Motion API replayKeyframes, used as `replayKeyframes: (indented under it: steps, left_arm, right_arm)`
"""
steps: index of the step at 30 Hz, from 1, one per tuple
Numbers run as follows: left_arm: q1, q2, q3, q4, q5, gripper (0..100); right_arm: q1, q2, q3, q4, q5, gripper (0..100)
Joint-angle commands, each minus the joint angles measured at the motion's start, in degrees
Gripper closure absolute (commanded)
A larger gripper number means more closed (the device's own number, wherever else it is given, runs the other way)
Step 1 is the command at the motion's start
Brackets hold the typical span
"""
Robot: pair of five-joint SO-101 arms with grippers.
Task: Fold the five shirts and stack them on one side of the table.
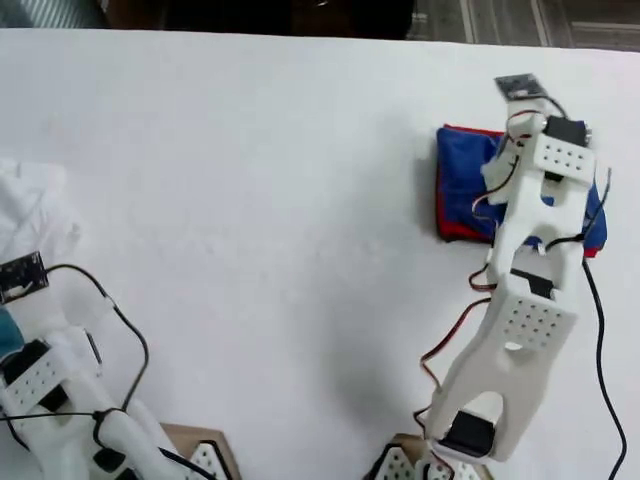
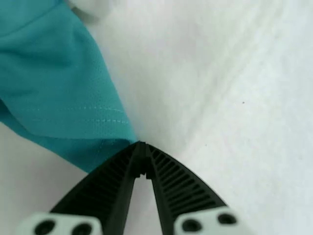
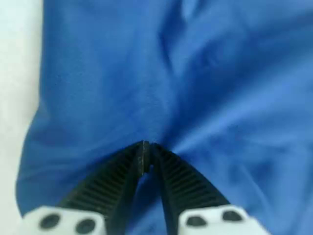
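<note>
Since its two black fingers meet at the tips with no gap, the right end effector [image 3: 145,150] is closed, and it sits low over the blue shirt [image 3: 205,73]; whether any cloth is caught between the tips cannot be told. That blue shirt lies folded into a neat rectangle toward the right side of the white bench [image 1: 250,200], on top of a red shirt [image 1: 466,234] whose edge shows along the near side of the fold, and the right arm stretches up from the near edge of the bench across this small stack. The left end effector [image 2: 141,152] is closed as well, its tips together right at the stitched hem of the teal shirt [image 2: 54,83], just touching that edge; a pinch of fabric cannot be made out. The teal shirt lies rumpled at the far left edge of the bench beside the left arm, with a crumpled white shirt [image 1: 30,200] just beyond it.
</note>
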State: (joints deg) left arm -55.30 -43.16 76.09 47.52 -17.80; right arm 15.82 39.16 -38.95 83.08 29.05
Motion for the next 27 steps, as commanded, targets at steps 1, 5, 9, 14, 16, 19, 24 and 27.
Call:
replayKeyframes:
  steps: [1,5,9,14,16,19,24,27]
  left_arm:
    - [0.9,-1.1,-0.1,-0.9,0.3,97]
    - [0.9,-1.1,-0.1,-0.9,0.3,97]
    - [0.9,-1.1,-0.1,-0.9,0.3,97]
    - [3.1,-1.1,-0.3,-0.4,-0.2,97]
    - [3.7,-1.1,-0.8,0.6,-0.2,94]
    - [3.6,-1.1,-4.9,5.8,-0.2,86]
    - [3.6,-1.1,-15.9,19.2,-0.2,77]
    - [3.6,-1.1,-21.1,25.1,-0.2,78]
  right_arm:
    - [1.1,-8.9,-8.0,0.6,-2.5,97.8]
    - [-0.5,-16.7,-13.1,5.6,-7.2,97.8]
    - [-5.9,-24.5,-12.6,17.2,-9.1,97.5]
    - [-13.1,-32.9,2.8,18.2,-7.7,88.4]
    - [-16.4,-36.1,11.1,18.2,-5.2,85.0]
    - [-19.6,-43.1,22.6,17.6,-4.1,84.9]
    - [-19.6,-60.4,39.6,12.8,-2.9,85.4]
    - [-19.8,-71.3,54.3,6.9,1.1,85.3]
